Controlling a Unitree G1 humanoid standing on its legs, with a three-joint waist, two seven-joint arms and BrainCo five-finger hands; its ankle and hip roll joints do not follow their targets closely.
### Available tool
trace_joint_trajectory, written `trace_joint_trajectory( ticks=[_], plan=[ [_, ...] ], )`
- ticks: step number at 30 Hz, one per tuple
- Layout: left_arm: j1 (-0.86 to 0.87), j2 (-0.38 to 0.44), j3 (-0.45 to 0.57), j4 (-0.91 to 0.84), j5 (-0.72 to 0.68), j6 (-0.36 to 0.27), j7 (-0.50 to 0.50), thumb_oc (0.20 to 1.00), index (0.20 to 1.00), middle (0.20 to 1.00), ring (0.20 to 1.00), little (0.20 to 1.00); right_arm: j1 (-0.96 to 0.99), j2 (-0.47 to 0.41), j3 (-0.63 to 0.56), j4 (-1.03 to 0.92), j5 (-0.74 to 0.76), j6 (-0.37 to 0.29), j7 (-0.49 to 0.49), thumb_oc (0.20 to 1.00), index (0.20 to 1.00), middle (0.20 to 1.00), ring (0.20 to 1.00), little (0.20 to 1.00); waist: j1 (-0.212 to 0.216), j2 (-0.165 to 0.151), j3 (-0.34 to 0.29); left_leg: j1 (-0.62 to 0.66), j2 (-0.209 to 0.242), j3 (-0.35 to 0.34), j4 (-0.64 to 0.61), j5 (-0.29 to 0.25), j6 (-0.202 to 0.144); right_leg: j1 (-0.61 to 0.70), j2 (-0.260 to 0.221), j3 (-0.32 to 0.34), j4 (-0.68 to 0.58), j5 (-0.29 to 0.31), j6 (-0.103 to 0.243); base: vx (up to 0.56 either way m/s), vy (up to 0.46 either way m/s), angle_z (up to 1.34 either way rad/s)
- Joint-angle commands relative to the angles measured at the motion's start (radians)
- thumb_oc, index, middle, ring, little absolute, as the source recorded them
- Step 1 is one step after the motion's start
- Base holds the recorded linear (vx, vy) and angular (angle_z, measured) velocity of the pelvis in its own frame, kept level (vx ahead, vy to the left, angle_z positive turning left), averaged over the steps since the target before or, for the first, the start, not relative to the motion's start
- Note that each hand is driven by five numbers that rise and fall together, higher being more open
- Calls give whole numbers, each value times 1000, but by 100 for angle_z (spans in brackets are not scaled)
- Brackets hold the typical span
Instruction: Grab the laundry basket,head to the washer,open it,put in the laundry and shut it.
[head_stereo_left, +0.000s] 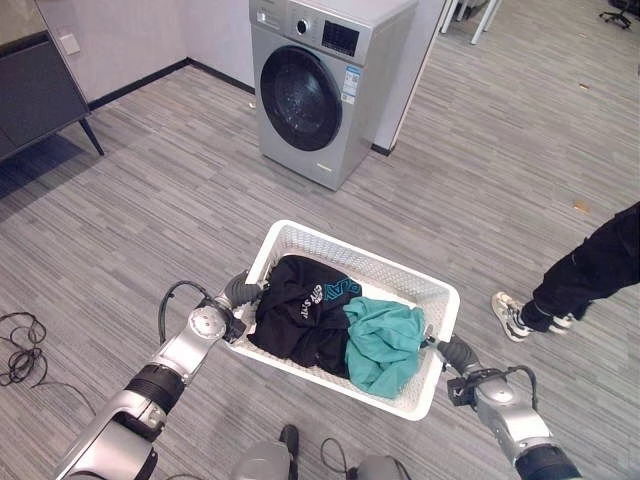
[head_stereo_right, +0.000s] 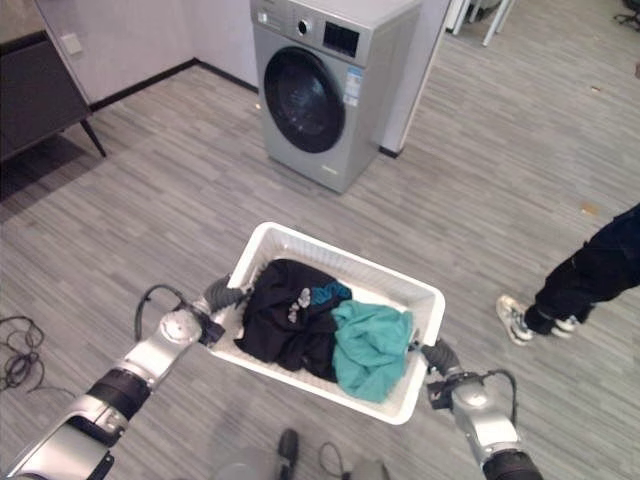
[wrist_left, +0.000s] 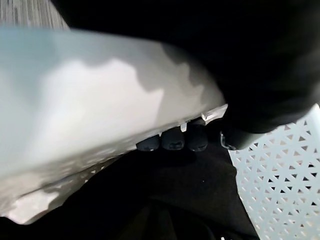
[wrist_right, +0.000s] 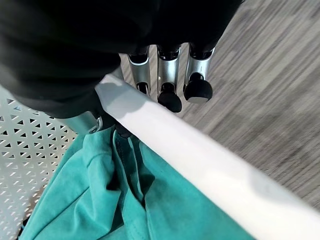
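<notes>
Carrying is the step now, I judge: washer (head_stereo_left: 325, 85) stands well ahead of both hands w/ door closed, so opening and loading are not yet done. White laundry basket (head_stereo_left: 300, 236) hangs betw. the two hands, held level by its short ends so the load does not slide. Inside lie black garment (head_stereo_left: 300, 310), nearer left hand, and teal garment (head_stereo_left: 385, 345), nearer right hand. Left hand (head_stereo_left: 240, 291) has fingers curled over the rim; right hand (head_stereo_left: 455, 353) is only partly closed on the opposite rim. A person's leg and shoe (head_stereo_left: 515, 315) stand beyond right hand, beside the route; a dark cabinet (head_stereo_left: 35, 90) is far off past left hand.
</notes>
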Motion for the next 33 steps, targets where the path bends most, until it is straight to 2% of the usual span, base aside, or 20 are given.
trace_joint_trajectory(
  ticks=[1, 2, 3, 6, 7, 8, 11, 12, 15, 16, 17, 18, 19, 23, 24, 27, 28, 30, 31, 33],
  plan=[
    [-10, -44, 40, -81, -52, -83, -6, 200, 200, 200, 200, 200, -53, -5, -50, -79, 79, -112, 51, 200, 200, 200, 200, 200, -31, 24, -57, -46, 76, -42, 70, -74, -48, 22, 29, -10, -302, 187, 0, 421, -77, 31],
    [-6, -48, 43, -70, -52, -86, -4, 200, 200, 200, 200, 200, -48, -15, -65, -79, 103, -116, 45, 200, 200, 200, 200, 200, -58, 18, -53, -10, 65, -54, 69, -108, -63, -31, 23, 8, -481, 185, 5, 243, -80, 32],
    [-6, -50, 43, -69, -52, -87, -4, 200, 200, 200, 200, 200, -48, -16, -64, -79, 104, -116, 45, 200, 200, 200, 200, 200, -63, 24, -49, -3, 71, -60, 71, -115, -64, -14, 28, 0, -495, 188, 5, 346, -125, 26],
    [-11, -65, 46, -46, -31, -92, 1, 200, 200, 200, 200, 200, -27, -24, -95, -68, 133, -118, 39, 200, 200, 200, 200, 200, -101, 22, -38, 58, 58, -93, 82, -177, -79, -72, 27, 78, -706, 271, 37, 279, -89, 41],
    [-11, -65, 46, -46, -31, -92, 1, 200, 200, 200, 200, 200, -27, -24, -95, -68, 133, -118, 39, 200, 200, 200, 200, 200, -100, 23, -37, 59, 59, -93, 83, -178, -79, -71, 28, 78, -708, 272, 37, 463, -190, 50],
    [-29, -76, 45, -35, -10, -95, 4, 200, 200, 200, 200, 200, -17, -27, -116, -59, 144, -118, 44, 200, 200, 200, 200, 200, -127, 31, -31, 113, 68, -124, 97, -213, -90, -141, 19, 96, -788, 313, 65, 467, -208, 43],
    [-41, -83, 33, -22, 6, -99, 4, 200, 200, 200, 200, 200, -4, -32, -131, -57, 152, -118, 46, 200, 200, 200, 200, 200, -149, 34, -33, 155, 79, -158, 99, -230, -100, -148, 22, 110, -781, 324, 77, 350, -195, 45],
    [-68, -95, 15, -13, 16, -102, 3, 200, 200, 200, 200, 200, 22, -43, -154, -65, 160, -122, 51, 200, 200, 200, 200, 200, -167, 12, -54, 179, 79, -183, 98, -231, -118, -122, 10, 145, -755, 355, 82, 434, -336, 91],
    [-64, -106, 14, -10, 22, -103, 0, 200, 200, 200, 200, 200, 32, -48, -162, -76, 160, -124, 56, 200, 200, 200, 200, 200, -175, 18, -77, 214, 118, -182, 96, -222, -138, -109, 27, 137, -726, 378, 76, 343, -307, 94],
    [-48, -110, 18, -8, 14, -104, -1, 200, 200, 200, 200, 200, 37, -54, -154, -79, 166, -130, 59, 200, 200, 200, 200, 200, -178, 31, -97, 216, 171, -188, 151, -140, -169, -90, 69, 110, -690, 366, 58, 313, -356, 23],
    [-42, -110, 18, -16, 7, -102, -6, 200, 200, 200, 200, 200, 46, -60, -158, -87, 168, -130, 57, 200, 200, 200, 200, 200, -177, 31, -98, 185, 199, -185, 220, -78, -177, -71, 83, 97, -678, 349, 43, 309, -356, 0],
    [-41, -110, 18, -17, 7, -102, -6, 200, 200, 200, 200, 200, 47, -60, -158, -87, 168, -130, 57, 200, 200, 200, 200, 200, -180, 32, -100, 179, 200, -188, 226, -80, -178, -73, 83, 93, -677, 349, 42, 257, -400, -8],
    [-31, -105, 21, -37, -3, -93, -9, 200, 200, 200, 200, 200, 56, -71, -157, -99, 173, -142, 51, 200, 200, 200, 200, 200, -162, 20, -89, 80, 258, -163, 441, 55, -158, -10, 105, 62, -671, 305, -7, 250, -453, 0],
    [-17, -91, 42, -73, -14, -80, -8, 200, 200, 200, 200, 200, 58, -90, -155, -107, 161, -151, 34, 200, 200, 200, 200, 200, -129, -6, -60, -73, 304, -142, 644, 107, -114, 66, 157, 49, -686, 261, -77, 155, -339, -1],
    [-18, -90, 42, -74, -14, -79, -8, 200, 200, 200, 200, 200, 57, -90, -155, -106, 161, -152, 33, 200, 200, 200, 200, 200, -130, -5, -61, -76, 305, -143, 648, 105, -114, 65, 157, 48, -686, 260, -77, 185, -331, -15],
    [-28, -94, 36, -79, -27, -69, -9, 200, 200, 200, 200, 200, 62, -88, -165, -105, 167, -143, 20, 200, 200, 200, 200, 200, -111, -24, -44, -160, 320, -89, 538, 67, -116, 106, 148, 25, -698, 233, -82, 133, -80, 3],
    [-35, -100, 37, -70, -33, -73, -6, 200, 200, 200, 200, 200, 65, -87, -170, -112, 171, -137, 20, 200, 200, 200, 200, 200, -100, -27, -32, -195, 309, -46, 393, 51, -143, 129, 139, 17, -710, 220, -74, 181, 20, 9],
    [-40, -100, 36, -60, -33, -76, -1, 200, 200, 200, 200, 200, 62, -85, -167, -112, 171, -142, 18, 200, 200, 200, 200, 200, -92, -25, -27, -209, 300, -42, 306, 59, -159, 142, 136, 16, -715, 210, -70, 157, 70, -8],
    [-52, -96, 35, -37, -34, -80, 9, 200, 200, 200, 200, 200, 56, -80, -162, -105, 175, -145, 14, 200, 200, 200, 200, 200, -68, -9, -20, -227, 275, -75, 154, 97, -183, 166, 143, 23, -717, 195, -63, 139, 69, -63],
    [-56, -94, 32, -33, -33, -84, 11, 200, 200, 200, 200, 200, 51, -79, -158, -94, 169, -149, 12, 200, 200, 200, 200, 200, -50, -2, -13, -231, 260, -103, 91, 126, -192, 189, 145, 29, -719, 184, -63, 195, 103, -60]
  ],
)
